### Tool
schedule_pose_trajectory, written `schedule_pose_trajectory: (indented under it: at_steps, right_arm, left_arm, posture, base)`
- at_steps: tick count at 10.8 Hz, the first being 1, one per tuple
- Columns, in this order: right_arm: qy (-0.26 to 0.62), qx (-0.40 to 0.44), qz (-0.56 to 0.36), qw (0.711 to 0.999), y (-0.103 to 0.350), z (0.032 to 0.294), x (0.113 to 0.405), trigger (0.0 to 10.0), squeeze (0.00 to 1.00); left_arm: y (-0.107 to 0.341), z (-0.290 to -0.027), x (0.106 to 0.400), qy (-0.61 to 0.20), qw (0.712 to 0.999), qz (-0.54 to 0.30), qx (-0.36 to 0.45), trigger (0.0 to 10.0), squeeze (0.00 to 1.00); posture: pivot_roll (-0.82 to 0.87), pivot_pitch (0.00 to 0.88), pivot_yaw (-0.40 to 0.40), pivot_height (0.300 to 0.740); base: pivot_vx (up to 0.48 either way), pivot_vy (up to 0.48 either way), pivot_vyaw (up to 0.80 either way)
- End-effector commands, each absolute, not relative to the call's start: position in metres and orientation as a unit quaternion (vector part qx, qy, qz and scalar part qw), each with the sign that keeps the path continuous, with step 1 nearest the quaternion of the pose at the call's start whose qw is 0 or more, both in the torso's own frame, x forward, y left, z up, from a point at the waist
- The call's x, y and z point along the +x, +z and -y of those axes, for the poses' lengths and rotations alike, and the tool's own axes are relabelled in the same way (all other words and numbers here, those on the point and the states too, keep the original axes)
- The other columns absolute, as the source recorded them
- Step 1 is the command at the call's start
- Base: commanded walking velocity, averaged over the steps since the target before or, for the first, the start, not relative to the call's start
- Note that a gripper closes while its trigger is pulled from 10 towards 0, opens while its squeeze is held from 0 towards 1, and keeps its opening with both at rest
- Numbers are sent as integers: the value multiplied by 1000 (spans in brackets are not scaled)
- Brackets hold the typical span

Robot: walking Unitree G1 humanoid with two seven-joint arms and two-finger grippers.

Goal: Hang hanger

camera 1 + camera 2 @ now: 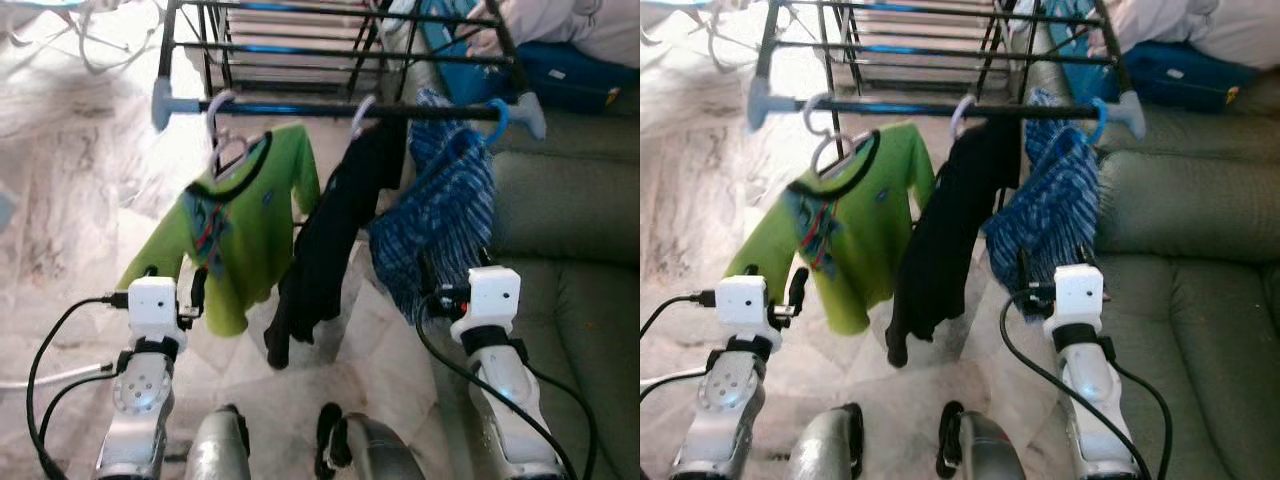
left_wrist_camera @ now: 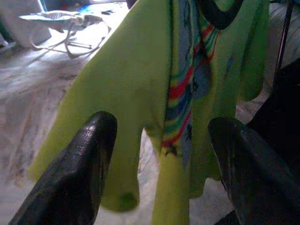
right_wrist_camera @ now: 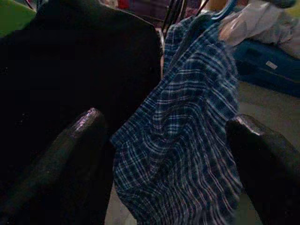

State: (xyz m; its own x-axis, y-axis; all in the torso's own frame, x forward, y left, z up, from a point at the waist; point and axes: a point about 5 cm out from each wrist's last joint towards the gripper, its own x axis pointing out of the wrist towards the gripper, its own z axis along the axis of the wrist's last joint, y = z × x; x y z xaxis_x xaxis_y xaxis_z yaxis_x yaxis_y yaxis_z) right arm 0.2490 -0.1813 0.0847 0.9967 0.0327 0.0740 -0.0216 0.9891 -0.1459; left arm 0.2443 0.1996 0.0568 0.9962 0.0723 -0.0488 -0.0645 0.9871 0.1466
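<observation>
**On the rack: three garments hung, both grippers empty**

On the front rail (image 1: 340, 108) of a black metal drying rack (image 1: 300, 45) hang three garments side by side. At the robot's left is a lime-green shirt (image 1: 235, 235) with a dark collar and a striped print down the chest, carried on a pale plastic hanger (image 1: 222, 135) whose hook sits over the rail. In the middle a black garment (image 1: 330, 240) droops long and limp from a second pale hanger (image 1: 362, 115). At the right a blue plaid shirt (image 1: 440, 225), soft and rumpled, hangs from a blue hanger (image 1: 492, 122) near the rail's grey end cap (image 1: 530, 112).

The left gripper (image 2: 159, 164) is raised before the green shirt, its two glossy black fingers (image 2: 77, 173) spread wide with nothing between them; the cloth hangs beyond them, not touched. The right gripper (image 3: 164, 164) is raised before the plaid shirt, fingers (image 3: 265, 168) likewise parted and empty, with the black garment just beside. Black cables loop from both white wrist housings (image 1: 155, 300).

The floor (image 1: 70, 200) is pale, veined marble, glossy and bright. To the right stands a green sofa (image 1: 570, 250) with smooth cushions; on it lie a blue bag (image 1: 570, 75) and pale cloth (image 1: 570, 25). Beyond the rack the rails recede in tiers.
</observation>
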Motion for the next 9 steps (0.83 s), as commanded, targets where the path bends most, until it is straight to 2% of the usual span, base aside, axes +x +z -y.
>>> schedule_pose_trajectory:
  at_steps: [1, 4, 6, 8, 9]
  right_arm:
    - [5, -77, 28, 997, 82, 187, 248, 10000, 1000]
    - [-2, -76, 37, 996, 82, 186, 251, 10000, 1000]
    - [-24, -74, 37, 996, 81, 192, 252, 10000, 1000]
    - [-49, -52, 21, 997, 71, 198, 251, 10000, 1000]
    - [-55, -49, 27, 997, 70, 198, 256, 10000, 1000]
  left_arm:
    - [52, -195, 243, 30, 996, -39, 72, 10000, 0]
    - [51, -195, 248, 22, 996, -42, 75, 10000, 0]
    - [44, -193, 246, 20, 996, -53, 70, 10000, 0]
    - [36, -187, 244, 9, 995, -68, 69, 10000, 0]
    - [37, -185, 252, 8, 995, -65, 71, 10000, 0]
  posture:
    - [28, 133, -75, 740]
    - [29, 117, -66, 740]
    - [34, 73, -55, 740]
    - [28, 29, -27, 740]
    - [14, 3, -10, 740]
  base:
    - [-270, 0, 0]
    - [-274, 0, 0]
    - [-274, 0, 0]
    - [0, 0, 0]
    - [0, 0, 0]
